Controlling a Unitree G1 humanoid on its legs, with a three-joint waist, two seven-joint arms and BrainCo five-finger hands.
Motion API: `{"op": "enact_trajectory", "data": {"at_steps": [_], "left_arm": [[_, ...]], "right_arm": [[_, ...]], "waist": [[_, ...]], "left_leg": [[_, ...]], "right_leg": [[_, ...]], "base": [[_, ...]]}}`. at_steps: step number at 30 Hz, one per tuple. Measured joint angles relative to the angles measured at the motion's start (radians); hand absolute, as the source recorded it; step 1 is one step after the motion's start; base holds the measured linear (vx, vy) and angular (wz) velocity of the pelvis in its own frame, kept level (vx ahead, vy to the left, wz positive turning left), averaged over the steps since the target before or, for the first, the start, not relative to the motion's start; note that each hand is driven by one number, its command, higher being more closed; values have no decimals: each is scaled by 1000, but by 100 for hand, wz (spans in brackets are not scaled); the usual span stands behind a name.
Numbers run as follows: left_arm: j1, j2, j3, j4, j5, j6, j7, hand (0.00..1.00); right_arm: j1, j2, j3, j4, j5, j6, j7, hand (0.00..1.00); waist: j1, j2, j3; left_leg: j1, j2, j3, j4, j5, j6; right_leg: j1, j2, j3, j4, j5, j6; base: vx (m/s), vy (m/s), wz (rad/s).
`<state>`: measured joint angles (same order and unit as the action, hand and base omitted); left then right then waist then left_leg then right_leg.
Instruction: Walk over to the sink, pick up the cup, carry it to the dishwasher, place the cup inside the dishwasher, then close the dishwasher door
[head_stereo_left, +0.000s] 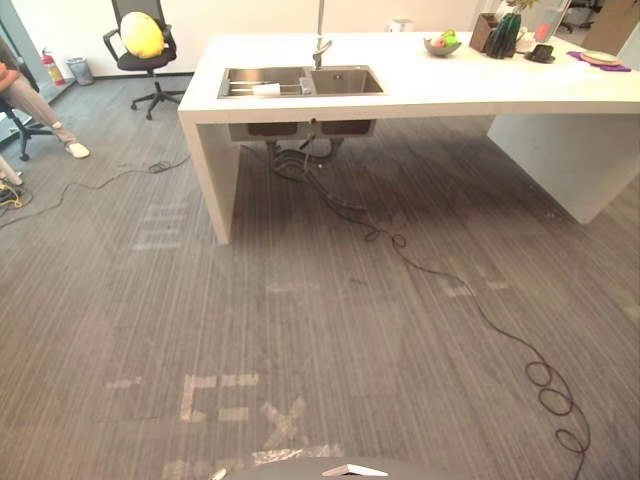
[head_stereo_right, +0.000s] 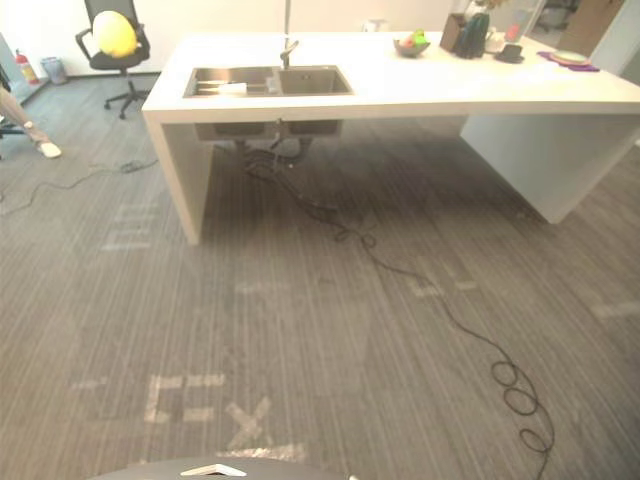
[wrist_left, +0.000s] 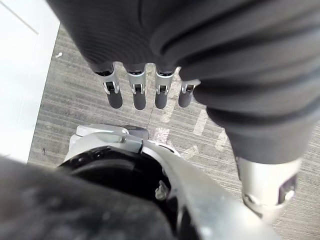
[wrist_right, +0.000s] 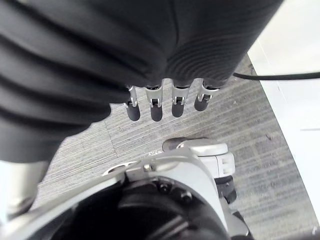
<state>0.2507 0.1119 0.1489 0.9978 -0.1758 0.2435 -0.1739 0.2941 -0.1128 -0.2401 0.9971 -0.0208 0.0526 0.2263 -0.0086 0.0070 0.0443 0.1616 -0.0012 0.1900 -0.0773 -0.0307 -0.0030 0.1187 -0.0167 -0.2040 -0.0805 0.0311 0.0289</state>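
**Left eye view.** A long white surface (head_stereo_left: 430, 85) stands across open grey carpet (head_stereo_left: 300, 330), well apart from you. A twin-basin stainless steel sink (head_stereo_left: 345, 80) is set into its left end, close to the front edge. A chrome tap (head_stereo_left: 320, 50) stands behind the divider. The small white cup (head_stereo_left: 266, 90) is in the left basin, on what looks like a rack. It is too small to tell whether it stands upright or lies on its side. The step in hand, as I judge it, is the walk over. Aim for the front edge straight before the left basin and stop square to it, near enough to reach down in. Keep both arms clear of the surface's front left corner as you close.

**Right eye view.** Count: one cup, two basins, one tap. There is one black office chair with a round yellow cushion (head_stereo_right: 110, 35) past the left end. One grey bowl of fruit (head_stereo_right: 410, 45) sits toward the far edge. One person's white shoe (head_stereo_right: 48, 150) shows on the carpet left of the chair.

**Left wrist view.** Your left hand (wrist_left: 139, 95) hangs over the carpet. Its fingers (wrist_left: 114, 97) are straight and loose, with nothing in them.

**Right wrist view.** Your right hand (wrist_right: 156, 107) is the same, its fingers (wrist_right: 177, 105) slack and empty.
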Motion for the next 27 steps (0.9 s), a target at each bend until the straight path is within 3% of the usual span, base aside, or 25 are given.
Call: {"op": "enact_trajectory", "data": {"at_steps": [2, 10, 15, 18, 24, 27], "left_arm": [[-9, 1, -14, 1, 34, -16, 19, 0], [-22, 18, -84, 3, 65, -28, 58, 0], [-25, 24, -94, 3, 116, -25, 113, 0], [-26, 27, -112, 3, 185, -57, 148, 0], [-29, 30, -112, 4, 189, -37, 146, 0], [-38, 33, -114, 4, 212, -55, 148, 0]], "right_arm": [[-26, -3, 3, 1, -79, -10, -21, 0], [-66, -19, 73, 3, -222, -5, -41, 0], [-88, -18, 102, 6, -254, 16, -59, 0], [-100, -15, 119, 12, -254, 19, -63, 0], [-120, -16, 142, 16, -343, 21, -75, 0], [-152, -24, 179, 34, -381, 21, -77, 0]], "waist": [[0, -1, 14], [-5, -5, 22], [-6, -22, 33], [-11, -30, 39], [-17, -33, 41], [-17, -41, 58]], "left_leg": [[4, 0, -3, 0, 0, 0], [1, -5, -26, -6, 7, 3], [-3, -6, -29, -6, 8, 1], [-3, -7, -29, -6, 8, 2], [1, -13, -32, -5, 13, 12], [10, -17, -50, -6, 14, 13]], "right_leg": [[3, 0, -3, 0, 0, 0], [3, -3, -24, -7, 0, 0], [2, -4, -25, -7, -1, 2], [2, -5, -24, -7, -1, 2], [6, -11, -26, -7, 3, 1], [21, -14, -33, -7, 1, 4]], "base": [[28, -20, 4], [-40, -7, 7], [-16, -1, 3], [0, 0, 0], [10, 7, 1], [1, 14, 11]]}}
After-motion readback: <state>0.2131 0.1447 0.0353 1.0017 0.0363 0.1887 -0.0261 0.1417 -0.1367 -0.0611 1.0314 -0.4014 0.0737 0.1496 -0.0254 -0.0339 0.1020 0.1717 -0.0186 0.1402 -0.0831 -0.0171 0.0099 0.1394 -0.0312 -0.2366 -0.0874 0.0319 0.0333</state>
